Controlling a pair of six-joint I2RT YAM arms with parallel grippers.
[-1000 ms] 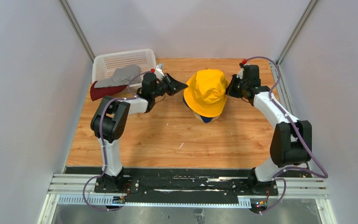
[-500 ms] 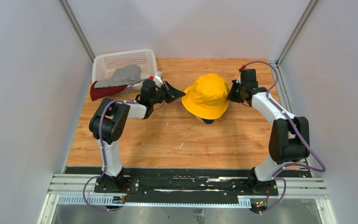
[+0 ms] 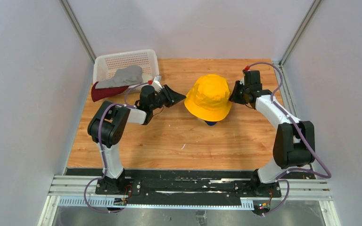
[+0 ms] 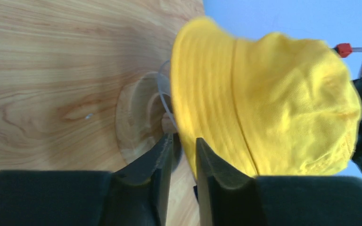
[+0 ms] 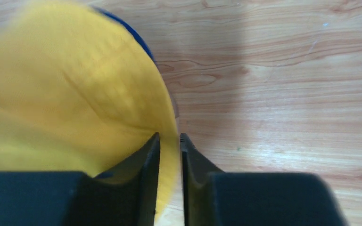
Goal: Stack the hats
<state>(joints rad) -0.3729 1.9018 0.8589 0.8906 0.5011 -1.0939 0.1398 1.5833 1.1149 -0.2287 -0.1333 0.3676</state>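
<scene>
Left gripper [image 4: 184, 141] is being held slightly parted, empty, beside the yellow hat [image 3: 209, 95], seated over the navy hat [image 3: 210, 123] on the counter [image 3: 169, 136]. Its brim is being let go by the right gripper [image 5: 169, 139]. Next, likely: clean release, grey hat [image 3: 122, 76] fetched.

At centre, the yellow hat [image 3: 208, 96] hides nearly all the blue hat [image 3: 210, 123]; upper left, the grey hat [image 3: 122, 76] covers part of the red hat [image 3: 104, 92].
</scene>
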